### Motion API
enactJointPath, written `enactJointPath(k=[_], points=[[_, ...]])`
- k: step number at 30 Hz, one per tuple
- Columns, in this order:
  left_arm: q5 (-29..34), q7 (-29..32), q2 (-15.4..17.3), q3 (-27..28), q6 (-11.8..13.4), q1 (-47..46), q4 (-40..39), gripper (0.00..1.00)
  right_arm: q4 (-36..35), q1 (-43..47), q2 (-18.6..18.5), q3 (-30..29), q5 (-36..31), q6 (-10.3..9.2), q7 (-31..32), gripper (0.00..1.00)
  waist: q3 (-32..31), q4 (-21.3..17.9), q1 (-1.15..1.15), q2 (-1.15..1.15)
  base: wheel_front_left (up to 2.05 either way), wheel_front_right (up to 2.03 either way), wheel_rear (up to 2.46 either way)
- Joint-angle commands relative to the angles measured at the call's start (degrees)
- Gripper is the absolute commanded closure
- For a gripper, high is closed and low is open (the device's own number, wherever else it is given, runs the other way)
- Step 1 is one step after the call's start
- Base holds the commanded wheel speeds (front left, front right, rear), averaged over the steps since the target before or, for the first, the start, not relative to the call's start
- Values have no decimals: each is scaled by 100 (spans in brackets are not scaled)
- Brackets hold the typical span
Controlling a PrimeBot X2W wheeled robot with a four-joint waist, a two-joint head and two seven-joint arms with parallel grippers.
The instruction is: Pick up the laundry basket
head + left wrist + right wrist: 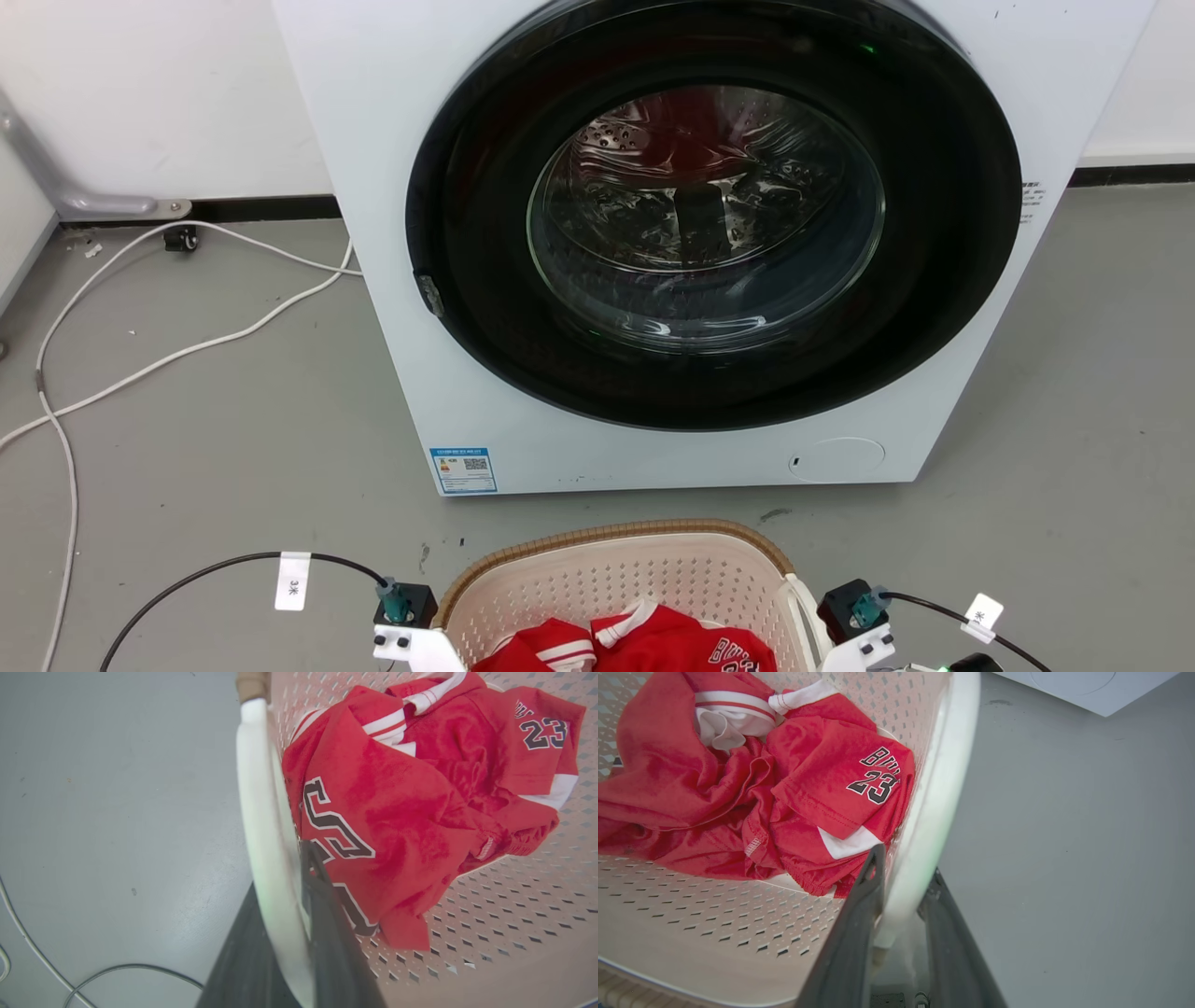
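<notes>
Head view: laundry basket (616, 574) near half cut by bottom edge (jersey (653, 644) too).

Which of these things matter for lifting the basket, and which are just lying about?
Part of the job: laundry basket; its white handles; left claw and right claw, each astride a handle.

Just lying about: washing machine; white cables; red jersey, riding inside the basket.
</notes>
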Motion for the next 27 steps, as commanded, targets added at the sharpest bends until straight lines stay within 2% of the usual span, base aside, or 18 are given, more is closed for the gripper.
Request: enactJointPath(k=[1,27], points=[[-23,-41,-26,-46,-60,-83,-28,100,-11,-103,36,39,18,16,-35,100,7,4,0,0,0,0,0],[-479,-240,25,-556,-60,-92,115,100,62,3,70,329,281,16,-133,100,-33,21,0,0,0,0,0]])
